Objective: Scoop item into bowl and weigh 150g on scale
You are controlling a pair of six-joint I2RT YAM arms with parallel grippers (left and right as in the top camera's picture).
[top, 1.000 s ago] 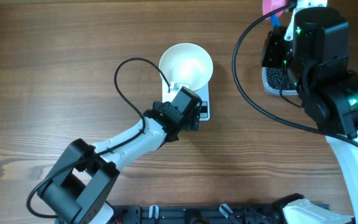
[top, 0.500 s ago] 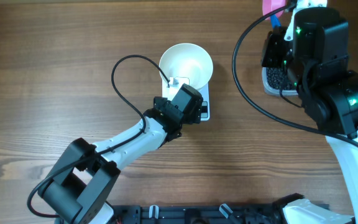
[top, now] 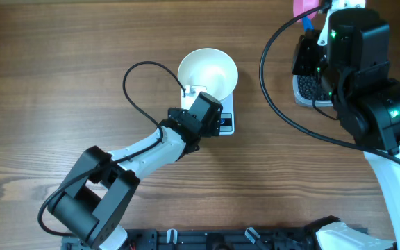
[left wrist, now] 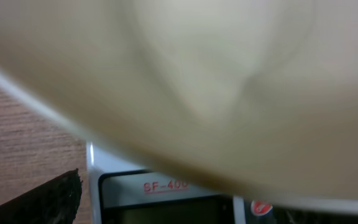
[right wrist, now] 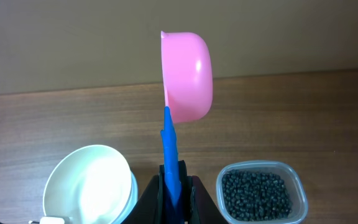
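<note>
- Overhead: white bowl (top: 207,71) sat on the scale (top: 227,118), covering its far end; only the near end, with the display, showed.
- Bowl interior looked bare and white.
- Left claw (top: 196,94) reached in from the lower left over the scale, tips at the bowl's near rim. Spread could not be judged from above.
- Right arm (top: 356,62) bulked over the table's right edge, hiding most of a clear tub (top: 298,89). Black pellets (top: 307,85) were visible in the uncovered part.
- Pink scoop (top: 303,7) poked out at the top edge, well apart from the bowl.
- Left wrist: bowl (left wrist: 229,74) filled the upper frame, blurred and very close.
- Scale (left wrist: 166,186) lay beneath it, with red lettering above the display and a red button (left wrist: 261,207) at the right.
- One dark finger (left wrist: 42,199) sat far off in the lower-left corner. Claw stood spread wide, nothing pinched.
- Right wrist: right claw (right wrist: 173,186) was pressed together on the scoop's blue handle (right wrist: 169,146).
- Scoop (right wrist: 188,74) was held upright on edge, mouth facing left. Contents could not be made out.
- Bowl (right wrist: 89,183) at lower left. Tub (right wrist: 294,180) at lower right, pellets (right wrist: 257,193) heaped inside.
- Wooden table (right wrist: 73,112) ran behind both.
</note>
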